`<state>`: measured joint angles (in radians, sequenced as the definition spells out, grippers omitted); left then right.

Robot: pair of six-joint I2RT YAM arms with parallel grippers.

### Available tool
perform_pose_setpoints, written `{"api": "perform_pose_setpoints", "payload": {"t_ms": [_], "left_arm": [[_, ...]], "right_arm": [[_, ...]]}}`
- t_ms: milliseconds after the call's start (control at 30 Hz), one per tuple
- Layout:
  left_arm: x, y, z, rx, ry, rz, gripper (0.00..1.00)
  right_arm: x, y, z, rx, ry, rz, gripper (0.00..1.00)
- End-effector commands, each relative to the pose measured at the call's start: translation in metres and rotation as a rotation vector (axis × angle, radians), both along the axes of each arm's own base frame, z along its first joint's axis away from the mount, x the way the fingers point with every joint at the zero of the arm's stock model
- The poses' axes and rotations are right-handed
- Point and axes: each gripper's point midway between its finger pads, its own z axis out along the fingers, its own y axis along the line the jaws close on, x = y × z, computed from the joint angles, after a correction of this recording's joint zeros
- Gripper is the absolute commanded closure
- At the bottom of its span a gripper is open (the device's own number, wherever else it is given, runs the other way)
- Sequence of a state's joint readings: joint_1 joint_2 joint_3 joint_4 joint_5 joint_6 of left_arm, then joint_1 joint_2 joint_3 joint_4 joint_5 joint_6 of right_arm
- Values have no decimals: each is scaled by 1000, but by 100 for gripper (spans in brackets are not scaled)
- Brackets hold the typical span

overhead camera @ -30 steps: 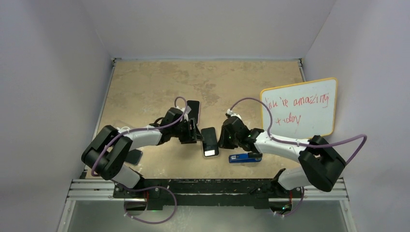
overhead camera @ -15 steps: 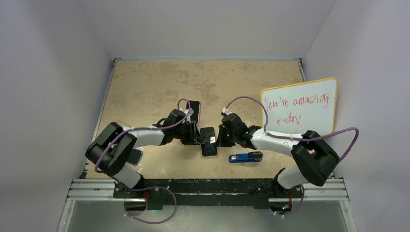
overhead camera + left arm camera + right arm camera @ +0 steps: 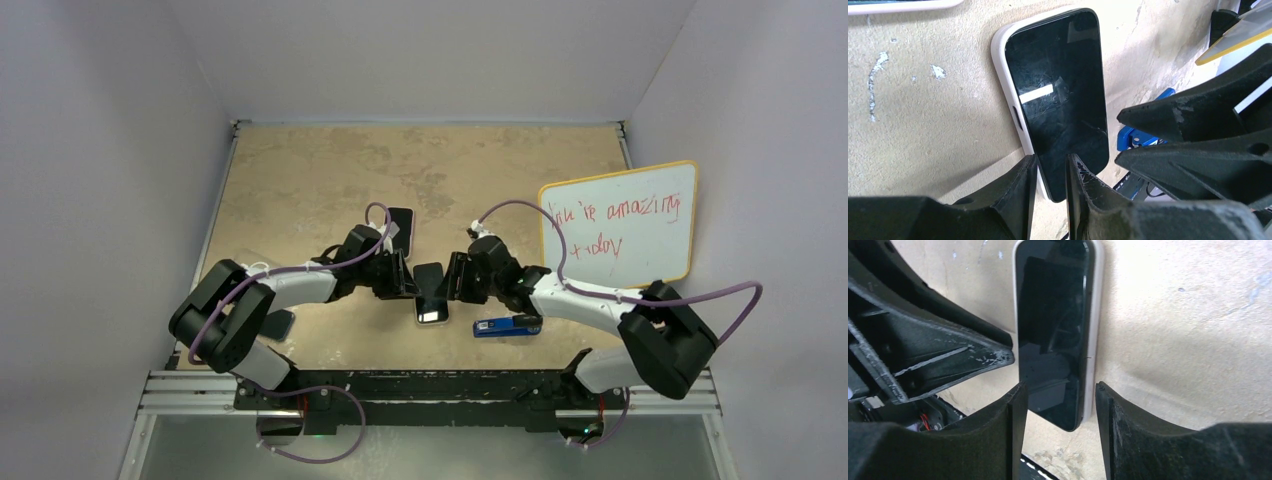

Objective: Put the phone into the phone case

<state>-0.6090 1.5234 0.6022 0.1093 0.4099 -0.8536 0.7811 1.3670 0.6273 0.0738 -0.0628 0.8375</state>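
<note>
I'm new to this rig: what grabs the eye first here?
A black-screened phone in a white case lies mid-table, and the left arm and right arm meet at it, jaws on either side. A whiteboard with red handwriting stands by the right wall.

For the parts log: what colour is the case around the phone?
White; the phone case shows best in the left wrist view.

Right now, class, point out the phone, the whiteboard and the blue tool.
phone (image 3: 1060, 100), left wrist view, middle of screen
whiteboard (image 3: 640, 238), top view, white face
blue tool (image 3: 492, 328), top view, blue body
</note>
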Motion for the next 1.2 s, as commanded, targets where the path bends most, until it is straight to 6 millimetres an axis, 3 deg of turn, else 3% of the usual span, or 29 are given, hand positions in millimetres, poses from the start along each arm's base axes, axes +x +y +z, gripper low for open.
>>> {"api": "perform_pose_setpoints", "payload": {"t_ms": [0, 433, 567, 800, 1167], "left_arm": [[6, -1, 9, -15, -30, 15, 71], [1, 4, -9, 15, 2, 20, 70], [-1, 5, -13, 24, 16, 17, 76], [-4, 14, -21, 56, 50, 31, 84], [-12, 26, -21, 67, 67, 40, 86]], "right_arm": [[8, 0, -1, 48, 7, -54, 44], [7, 15, -13, 197, 69, -49, 33], [4, 26, -15, 248, 100, -19, 32], [4, 40, 5, 360, 78, 20, 32], [8, 52, 30, 431, 24, 77, 33]]}}
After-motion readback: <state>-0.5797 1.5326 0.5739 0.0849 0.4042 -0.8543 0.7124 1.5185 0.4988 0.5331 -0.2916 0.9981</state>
